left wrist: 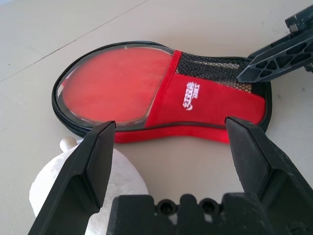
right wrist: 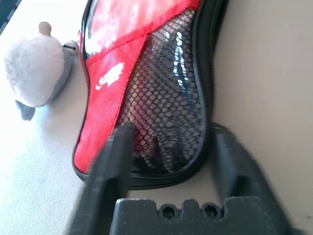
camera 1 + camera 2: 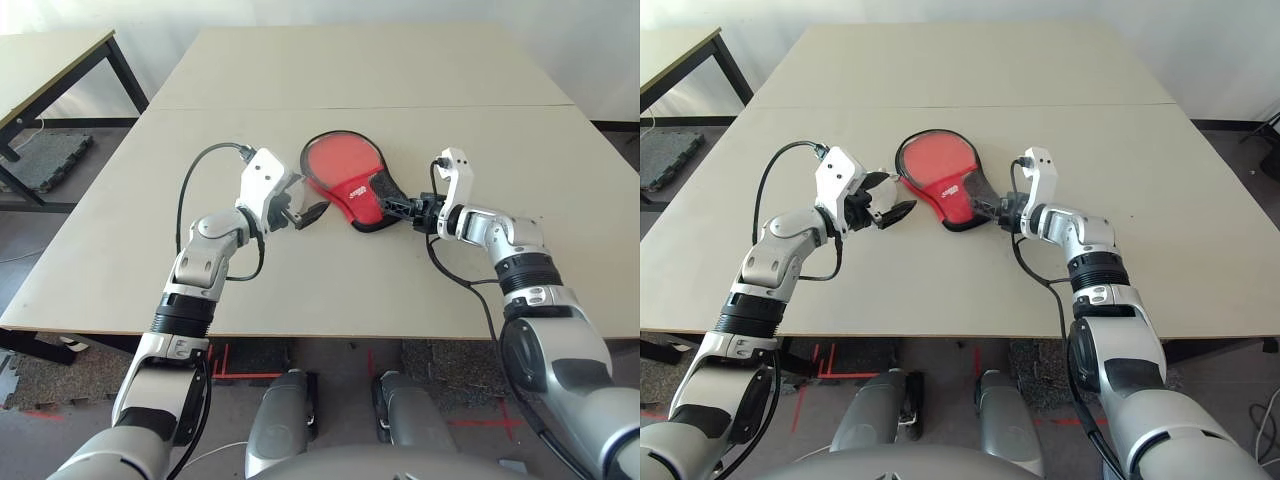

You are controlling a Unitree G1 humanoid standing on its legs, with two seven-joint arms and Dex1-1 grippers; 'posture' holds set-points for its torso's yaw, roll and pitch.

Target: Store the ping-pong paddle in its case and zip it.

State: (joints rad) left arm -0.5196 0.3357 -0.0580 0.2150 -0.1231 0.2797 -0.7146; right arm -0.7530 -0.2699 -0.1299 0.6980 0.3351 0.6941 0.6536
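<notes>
The case is laid flat on the table, window side up, and the paddle is apparently stowed inside: a round red face is seen through the clear window, and a handle-like shape is faintly made out behind the mesh panel. How far the zip is closed cannot be told.

The right gripper is set at the narrow end of the case, its fingers part open and well apart, one over the mesh and the other just beyond the black zip edging; a firm hold cannot be confirmed. The left gripper is opened wide with nothing held, close to the round plush toy beside the case.

A light load is to be expected, stiffened in the middle by the wooden blade but soft and yielding at the fabric rim. The clear window is likely slippery and easily scuffed, so pressure there is best avoided. The case is best steadied across the handle end, where the fabric can be backed by the handle. If only loose mesh is pinched, the cloth may be bunched and the zip snagged; the small zip pull should be taken by fingertips alone.
</notes>
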